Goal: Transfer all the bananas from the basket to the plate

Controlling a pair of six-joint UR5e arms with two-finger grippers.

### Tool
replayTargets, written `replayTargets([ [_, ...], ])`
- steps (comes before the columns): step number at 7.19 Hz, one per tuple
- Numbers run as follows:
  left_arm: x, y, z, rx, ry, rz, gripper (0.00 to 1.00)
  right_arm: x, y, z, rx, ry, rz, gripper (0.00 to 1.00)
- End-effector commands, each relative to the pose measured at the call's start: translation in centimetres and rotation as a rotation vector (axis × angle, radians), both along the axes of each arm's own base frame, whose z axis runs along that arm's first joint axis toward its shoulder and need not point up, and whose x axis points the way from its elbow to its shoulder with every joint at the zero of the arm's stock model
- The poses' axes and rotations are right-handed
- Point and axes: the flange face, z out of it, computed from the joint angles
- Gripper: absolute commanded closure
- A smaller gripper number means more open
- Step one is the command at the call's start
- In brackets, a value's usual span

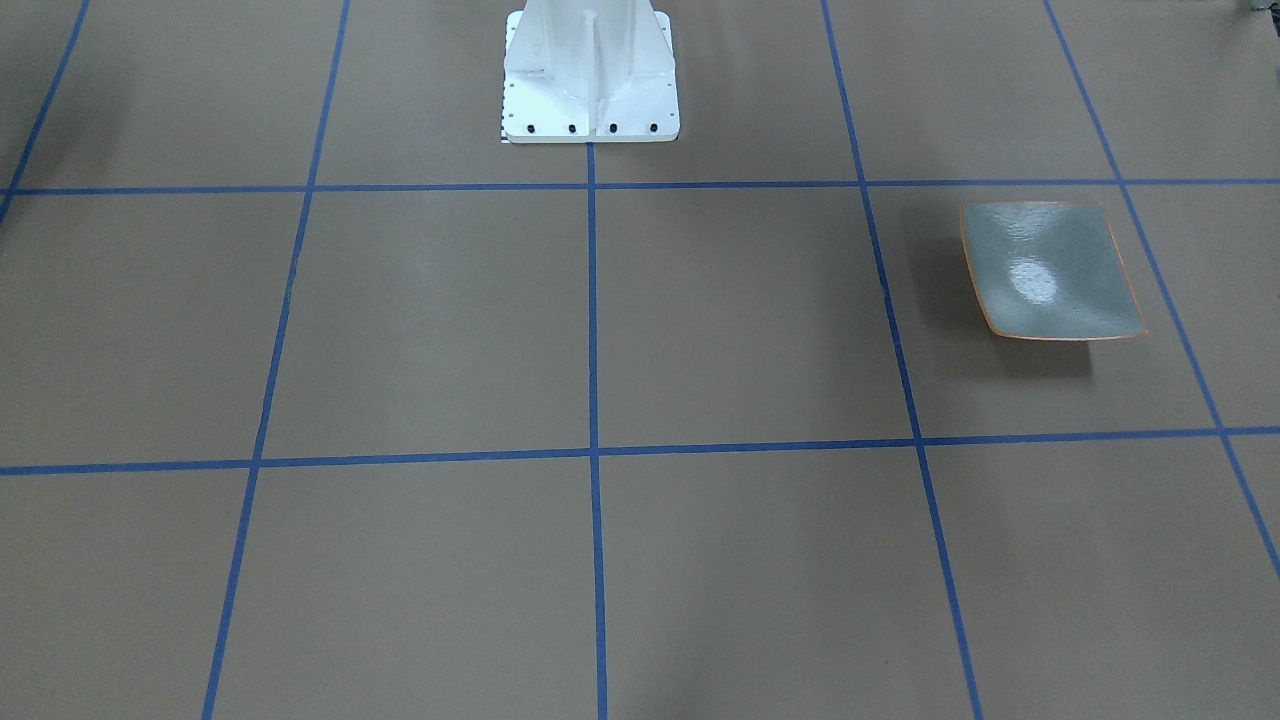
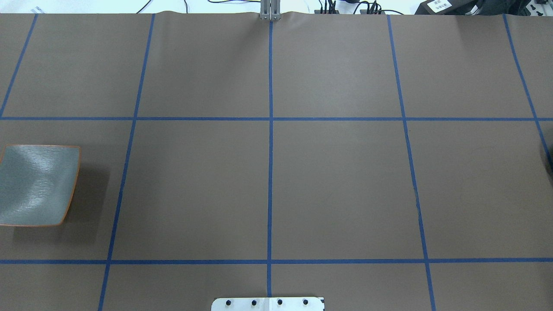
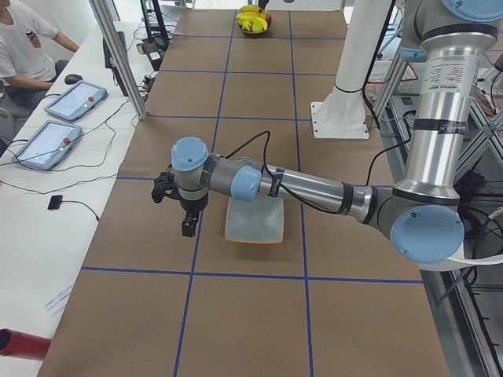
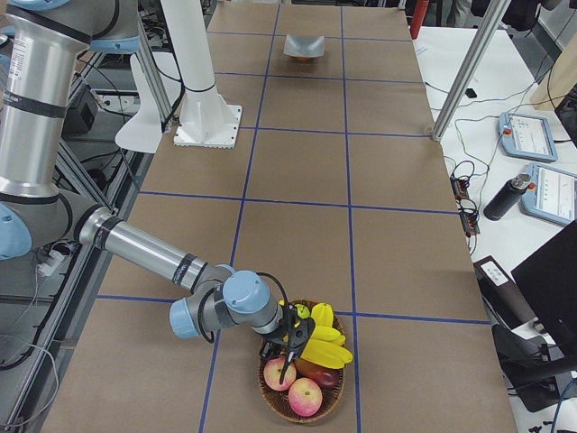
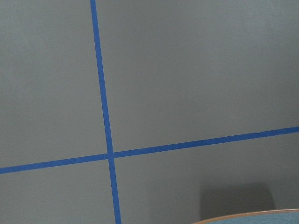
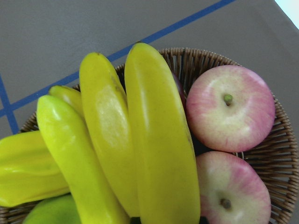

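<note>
The left pincer [image 3: 187, 229] hangs well above the table [image 2: 337, 181], pointing straight down above one of the blue tape lines [image 5: 105, 116]. Only the side camera catches it, so I cannot tell whether its fingers are spread or pressed together. Just beside that pincer, on the side toward the robot, sits the plate [image 3: 255, 224]. It lies flat on the brown cover, near the pincer but apart from it, and the left arm [image 3: 306, 187] stretches across above it. The pincer's own camera catches only a sliver of the plate's orange rim at its lower edge. Farther along from that pincer, toward the robot's right, stands the white base [image 1: 590, 70], bolted to the table. The right pincer [image 4: 290, 350] is at the other end, well apart from the plate, and again I cannot tell from the side whether it is spread, closed or gripping anything. Directly beneath it is the basket [image 6: 205, 58], and its fingers reach down among the bananas [image 6: 159, 140]. The bananas lie side by side in the basket, filling the wrist camera. Next to the bananas, under the pincer's edge, two pink apples [image 6: 229, 109] sit close together against the wicker wall. A green fruit [image 6: 51, 212] peeps out on the bananas' other side.
</note>
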Motion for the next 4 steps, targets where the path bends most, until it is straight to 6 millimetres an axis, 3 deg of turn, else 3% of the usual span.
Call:
replayTargets([
  [1, 0.1, 0.1, 0.0, 0.000, 0.000, 0.001, 0.00, 0.2, 1.5, -0.9, 0.014, -0.024, -0.006, 1.00],
  [4, 0.2, 0.1, -0.1, 0.000, 0.002, 0.002, 0.00, 1.2, 4.5, 0.1, 0.035, 0.000, -0.033, 1.00],
])
